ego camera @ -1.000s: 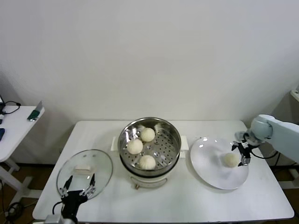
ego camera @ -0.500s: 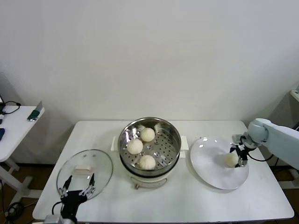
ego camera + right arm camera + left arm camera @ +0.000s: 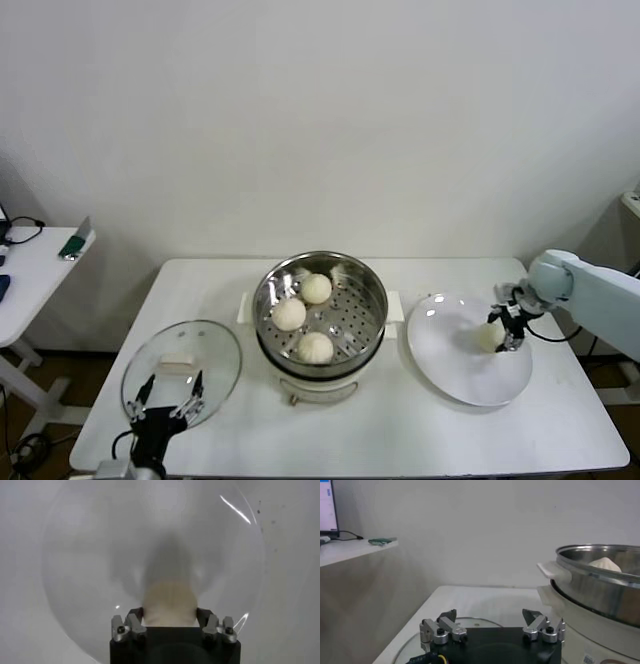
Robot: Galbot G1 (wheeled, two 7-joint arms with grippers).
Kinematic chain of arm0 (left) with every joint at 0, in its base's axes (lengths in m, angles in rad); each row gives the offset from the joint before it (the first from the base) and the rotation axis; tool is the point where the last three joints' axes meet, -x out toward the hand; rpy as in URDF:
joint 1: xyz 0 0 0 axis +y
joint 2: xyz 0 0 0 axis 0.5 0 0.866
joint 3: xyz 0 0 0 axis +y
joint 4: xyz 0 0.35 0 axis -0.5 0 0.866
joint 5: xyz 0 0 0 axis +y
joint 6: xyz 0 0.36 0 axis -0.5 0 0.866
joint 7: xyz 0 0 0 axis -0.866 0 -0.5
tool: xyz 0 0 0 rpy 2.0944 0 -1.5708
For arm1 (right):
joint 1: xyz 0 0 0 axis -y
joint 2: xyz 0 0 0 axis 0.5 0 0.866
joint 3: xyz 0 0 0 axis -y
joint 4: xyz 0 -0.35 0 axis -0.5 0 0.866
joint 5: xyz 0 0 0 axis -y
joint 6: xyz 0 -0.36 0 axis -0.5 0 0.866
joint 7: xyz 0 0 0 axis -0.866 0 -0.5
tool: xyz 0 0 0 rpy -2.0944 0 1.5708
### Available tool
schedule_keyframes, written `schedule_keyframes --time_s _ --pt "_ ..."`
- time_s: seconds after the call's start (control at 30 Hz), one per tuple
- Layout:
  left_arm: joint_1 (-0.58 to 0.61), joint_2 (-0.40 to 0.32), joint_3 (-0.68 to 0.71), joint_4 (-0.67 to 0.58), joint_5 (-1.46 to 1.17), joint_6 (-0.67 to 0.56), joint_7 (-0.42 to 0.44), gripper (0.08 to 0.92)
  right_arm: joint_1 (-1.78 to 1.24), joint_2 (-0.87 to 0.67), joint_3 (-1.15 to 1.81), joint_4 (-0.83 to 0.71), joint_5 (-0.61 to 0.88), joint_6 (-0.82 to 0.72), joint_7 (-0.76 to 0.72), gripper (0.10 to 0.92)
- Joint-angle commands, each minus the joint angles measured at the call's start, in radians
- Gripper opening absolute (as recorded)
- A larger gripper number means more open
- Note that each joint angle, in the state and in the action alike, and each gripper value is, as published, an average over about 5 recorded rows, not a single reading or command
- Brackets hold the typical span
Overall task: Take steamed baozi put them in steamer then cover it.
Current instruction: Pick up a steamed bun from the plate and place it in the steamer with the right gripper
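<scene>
At centre frame of the head view, the steamer (image 3: 320, 312) sits on a white counter (image 3: 400, 430) with three steamed baozi (image 3: 289, 314) already placed on its perforated tray. At right of centre, the fourth baozi (image 3: 487, 338) lies on a white plate (image 3: 445, 355), and the right tool (image 3: 507, 329) is set around it, fingers on either side; in the right wrist view the bun (image 3: 169, 601) fills the gap between them. The step in hand is judged to be the grasp of the last bun. A lift and carry leftward to the pot is called for next. At lower left, the left tool (image 3: 165, 404) is held spread by the glass lid (image 3: 215, 345).
</scene>
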Motion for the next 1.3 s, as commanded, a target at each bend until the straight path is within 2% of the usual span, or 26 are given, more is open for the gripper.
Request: schedule_keyframes --time_s 0.03,0.3,0.43,0.53,0.73,0.93,1.3 --pt "0.000 0.001 0.001 -0.001 0.000 0.001 0.001 0.823 0.399 -0.007 -0.273 0.168 0.203 -0.019 -0.016 0.688" --pt "-0.004 0.006 0.009 -0.002 -0.002 0.007 0.002 0.823 0.885 0.129 -0.515 0.431 0.510 -0.114 -0.015 0.687" --pt "-0.008 0.010 0.015 -0.002 0.000 0.008 0.004 0.823 0.936 0.220 -0.469 0.525 0.651 -0.183 0.032 0.687" --pt "-0.009 0.014 0.020 -0.001 0.000 0.008 0.005 0.823 0.898 0.271 -0.411 0.566 0.696 -0.230 0.078 0.687" --pt "-0.009 0.022 0.021 -0.005 -0.006 0.008 0.005 0.823 0.755 0.365 -0.374 0.593 0.680 -0.292 0.154 0.687" --pt "-0.003 0.027 0.015 -0.009 -0.013 0.005 0.005 0.823 0.644 0.424 -0.391 0.557 0.613 -0.317 0.188 0.687" --pt "0.004 0.025 0.009 -0.015 -0.017 0.006 0.005 0.823 0.551 0.436 -0.420 0.528 0.534 -0.349 0.221 0.687"
